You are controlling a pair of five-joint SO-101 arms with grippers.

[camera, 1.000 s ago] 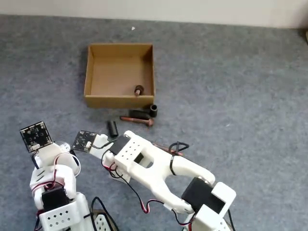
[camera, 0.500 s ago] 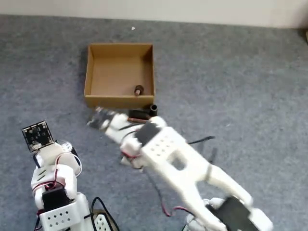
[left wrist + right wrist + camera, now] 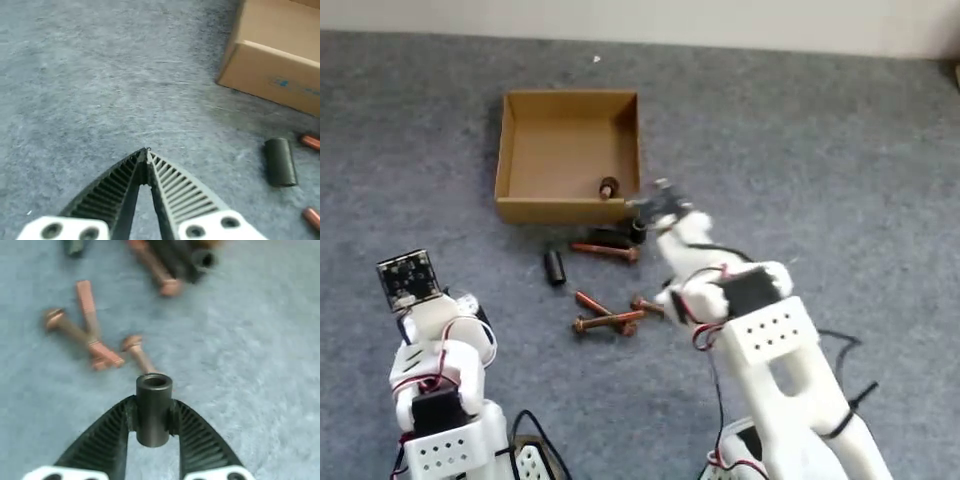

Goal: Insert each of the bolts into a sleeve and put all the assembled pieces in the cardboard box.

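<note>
I've got the right gripper clamped on a black sleeve, loose copper bolts on the carpet below, a stray bolt and spare sleeve crowding the cardboard box near wall, left gripper pinched closed

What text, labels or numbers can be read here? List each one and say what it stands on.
No text here can be read.
A patch of blue print on the outer wall of the brown cardboard box: too blurred to read.
</note>
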